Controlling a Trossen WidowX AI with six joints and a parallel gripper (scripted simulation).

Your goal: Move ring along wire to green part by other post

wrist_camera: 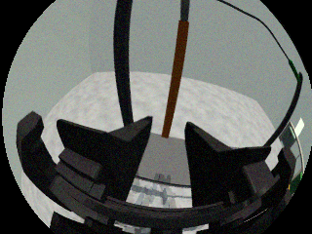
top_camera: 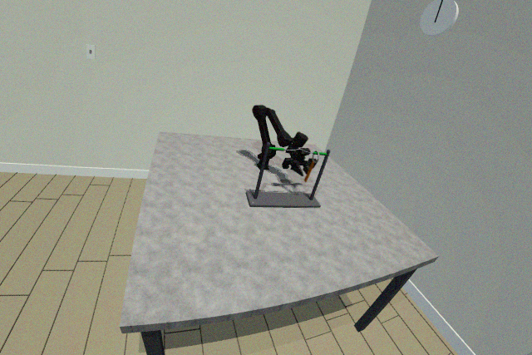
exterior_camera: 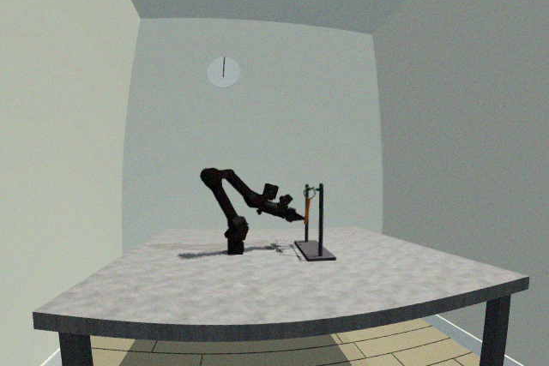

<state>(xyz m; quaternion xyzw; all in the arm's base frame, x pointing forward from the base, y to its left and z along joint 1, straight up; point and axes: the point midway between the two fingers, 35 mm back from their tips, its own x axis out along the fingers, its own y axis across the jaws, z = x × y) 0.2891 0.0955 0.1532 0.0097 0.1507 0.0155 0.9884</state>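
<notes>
The ring hangs around the green wire part beside the right-hand post of the top view. Its orange handle hangs down, slightly tilted. The gripper is open at the handle's lower end. In the wrist view the handle shows between the two fingertips, with a gap on each side. The other green part is by the left post. The ring is out of the wrist view.
The thin grey wire runs between the green parts, over the gripper's side of the stand in the top view. The posts rise from a grey base on the table. A post stands left of the handle in the wrist view.
</notes>
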